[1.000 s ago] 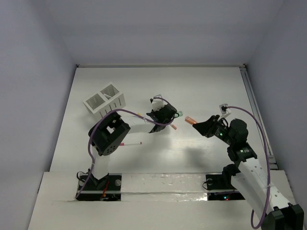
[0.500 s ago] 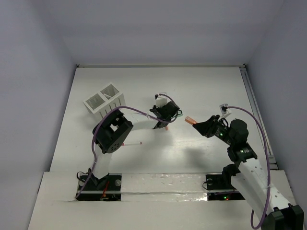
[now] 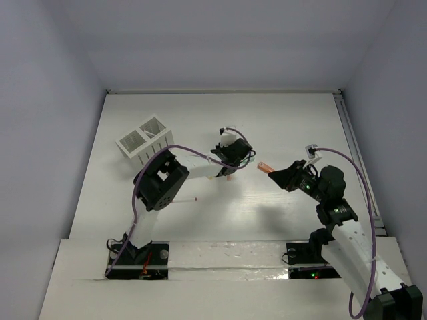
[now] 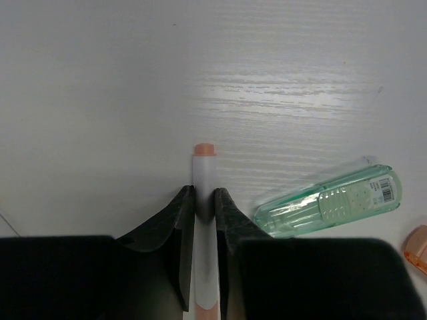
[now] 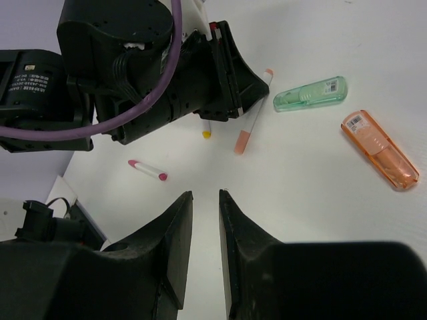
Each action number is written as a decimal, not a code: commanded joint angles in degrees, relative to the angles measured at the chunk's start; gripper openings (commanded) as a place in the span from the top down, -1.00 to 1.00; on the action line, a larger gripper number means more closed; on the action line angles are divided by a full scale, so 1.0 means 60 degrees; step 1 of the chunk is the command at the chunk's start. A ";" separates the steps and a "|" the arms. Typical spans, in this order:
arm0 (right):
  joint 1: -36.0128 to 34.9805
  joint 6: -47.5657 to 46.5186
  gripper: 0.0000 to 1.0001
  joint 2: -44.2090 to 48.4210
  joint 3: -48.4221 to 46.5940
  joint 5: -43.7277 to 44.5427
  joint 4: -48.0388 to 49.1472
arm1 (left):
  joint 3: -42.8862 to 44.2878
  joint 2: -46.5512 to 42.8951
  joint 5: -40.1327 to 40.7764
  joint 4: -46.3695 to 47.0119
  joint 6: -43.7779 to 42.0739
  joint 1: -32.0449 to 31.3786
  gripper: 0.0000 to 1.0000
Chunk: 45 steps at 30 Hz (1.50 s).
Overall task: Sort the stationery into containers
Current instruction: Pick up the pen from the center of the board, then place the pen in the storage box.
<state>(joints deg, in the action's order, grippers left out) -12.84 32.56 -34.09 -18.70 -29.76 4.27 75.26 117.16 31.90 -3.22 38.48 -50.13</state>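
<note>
My left gripper [image 4: 204, 200] is shut on a thin white pen with orange caps [image 4: 204, 170]; the pen's tip sticks out past the fingertips, just above the table. In the right wrist view the pen [image 5: 248, 127] slants down from the left gripper [image 5: 257, 87]. A translucent green capsule [image 4: 330, 200] lies just right of it, and an orange capsule [image 5: 380, 148] lies beyond. My right gripper [image 5: 205, 197] hovers slightly open and empty above bare table. The white two-compartment box [image 3: 145, 140] stands at the far left.
A pink-capped pen [image 5: 147, 170] lies on the table near the left arm's elbow, also in the top view [image 3: 183, 199]. A yellow cap end [image 5: 207, 133] shows under the left wrist. A rail [image 3: 357, 160] runs along the table's right edge.
My left wrist has shifted slightly farther away and turned. The orange-capped pen's lower end has swung left beneath it. The right arm has not moved.
</note>
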 commanded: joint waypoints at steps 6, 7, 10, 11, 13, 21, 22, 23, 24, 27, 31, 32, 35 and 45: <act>-0.0072 -0.0050 0.44 -0.0002 -0.0003 -0.0036 0.0518 | -0.0854 -0.1581 0.0207 0.0566 -0.0362 0.0137 1.00; -0.0072 -0.0036 0.43 -0.0046 -0.0018 0.0008 0.0518 | -0.0840 -0.2062 0.0133 0.0828 -0.0436 0.0239 1.00; -0.0072 0.0038 0.44 -0.0076 0.0054 -0.0108 0.0621 | -0.0606 -0.3014 -0.0028 0.0903 -0.0670 0.0487 1.00; -0.0072 0.0023 0.44 -0.0047 0.0055 -0.0094 0.0592 | -0.0591 -0.3251 -0.0029 0.0933 -0.0729 0.0576 1.00; -0.0072 -0.0021 0.44 0.0012 -0.0003 0.0022 0.0475 | -0.0503 -0.3864 -0.0131 0.1006 -0.0962 0.0984 1.00; -0.0072 0.0082 0.43 0.0013 -0.0091 -0.0035 0.0635 | -0.0168 -0.5186 0.0453 0.1167 -0.2207 0.3635 1.00; -0.0072 0.0082 0.44 -0.0017 -0.0135 -0.0108 0.0635 | -0.0065 -0.5230 0.0513 0.1080 -0.2369 0.3943 1.00; -0.0159 0.0111 0.44 -0.0032 -0.0179 -0.0123 0.0635 | -0.0006 -0.5259 0.0586 0.1079 -0.2501 0.4453 1.00; -0.0160 0.0111 0.45 0.0026 -0.0179 -0.0123 0.0650 | -0.0020 -0.5303 0.0688 0.1108 -0.2807 0.4690 1.00; -0.0160 0.0155 0.62 0.0158 -0.0208 -0.0021 0.0650 | -0.0515 -0.5596 0.0704 0.1925 -0.3437 0.5365 1.00; -0.0393 0.0331 0.80 0.0013 -0.0296 -0.0021 0.0811 | -0.0942 -0.5626 0.1157 0.2644 -0.4053 0.5907 1.00; -0.0583 0.0302 0.87 -0.0031 -0.0340 0.0023 0.0768 | -0.1000 -0.5597 0.1172 0.2777 -0.4142 0.5996 1.00; -0.0949 0.0155 0.98 -0.0279 -0.0516 0.0491 0.0752 | -0.1177 -0.5363 0.1333 0.3407 -0.4727 0.6084 1.00; -0.3161 0.0243 0.94 -0.1657 -0.0633 0.1912 0.1821 | -0.1718 -0.4425 0.2050 0.4375 -0.5651 0.6084 1.00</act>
<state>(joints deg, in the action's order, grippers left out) -29.26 34.15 -42.94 -19.66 -22.17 9.06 66.46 89.86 41.50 18.72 7.42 -13.67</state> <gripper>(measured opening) 0.026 0.102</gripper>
